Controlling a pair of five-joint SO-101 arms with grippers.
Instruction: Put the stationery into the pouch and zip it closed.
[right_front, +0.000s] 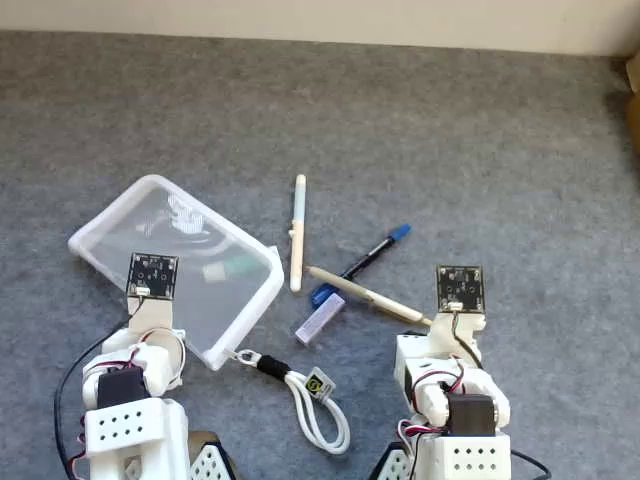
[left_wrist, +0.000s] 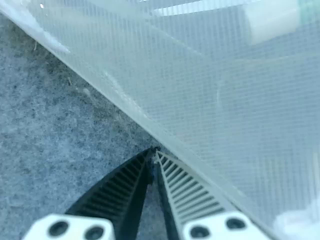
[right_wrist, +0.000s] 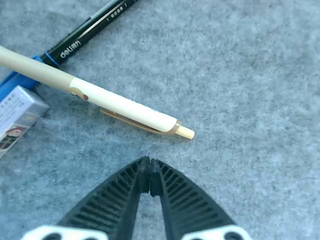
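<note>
The translucent white mesh pouch lies flat at the left, with a small white and green item inside it. My left gripper is shut, its tips at the pouch's edge with nothing between them. Several items lie on the carpet in the middle: a white and blue pen, a black pen with a blue cap, a beige pen and a small eraser. My right gripper is shut and empty, just short of the beige pen's clicker end.
The pouch's zipper pull with a white cord loop trails between the two arms. Grey carpet stretches open toward the back and right. A blue piece lies under the beige pen.
</note>
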